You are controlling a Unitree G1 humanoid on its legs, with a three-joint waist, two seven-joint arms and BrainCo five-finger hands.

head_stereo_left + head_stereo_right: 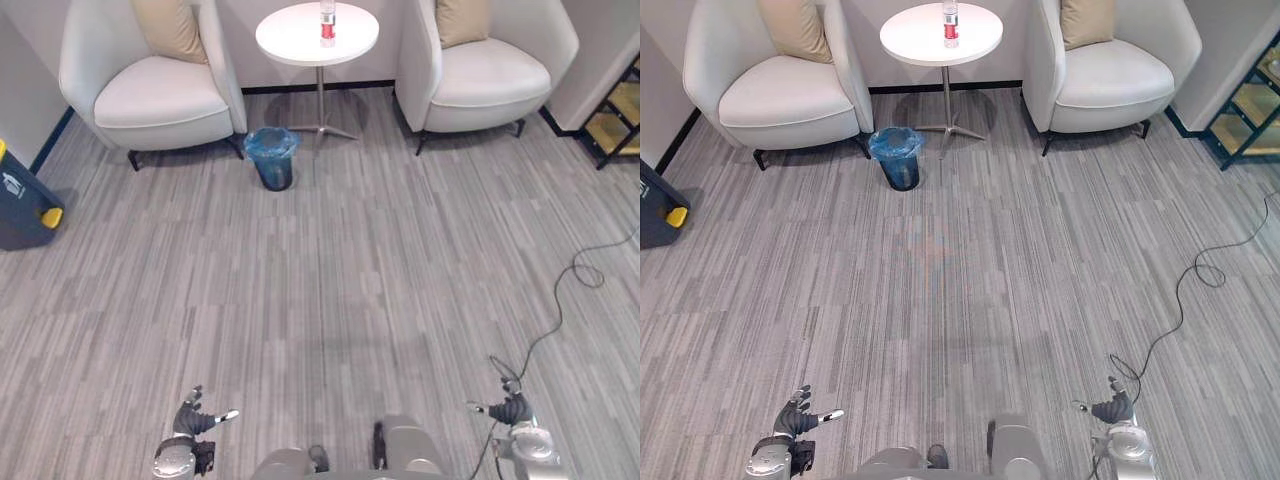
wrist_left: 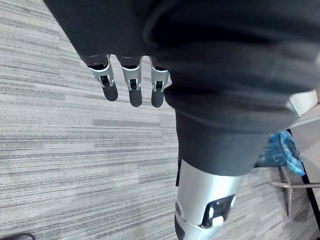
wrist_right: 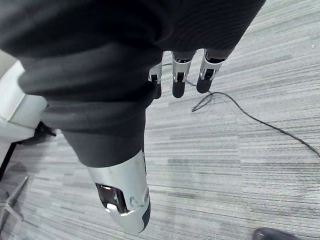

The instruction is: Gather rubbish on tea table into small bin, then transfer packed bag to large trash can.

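Note:
A round white tea table [image 1: 300, 40] stands far ahead between two armchairs, with a clear bottle with a red label [image 1: 327, 24] upright on it. On the carpet left of the table's foot stands a small bin [image 1: 271, 158] lined with a blue bag. My left hand [image 1: 192, 419] hangs low at the near left, open and holding nothing, its fingers [image 2: 131, 85] straight over bare carpet. At the near right my right hand [image 1: 511, 408] is likewise open and empty, fingers [image 3: 179, 79] straight.
Two cream armchairs [image 1: 150, 85] [image 1: 490, 70] with tan cushions flank the table. A dark bin with a yellow part [image 1: 25, 205] sits at the left edge. A shelf [image 1: 615, 115] stands at the right edge. Wide grey carpet lies between me and the table.

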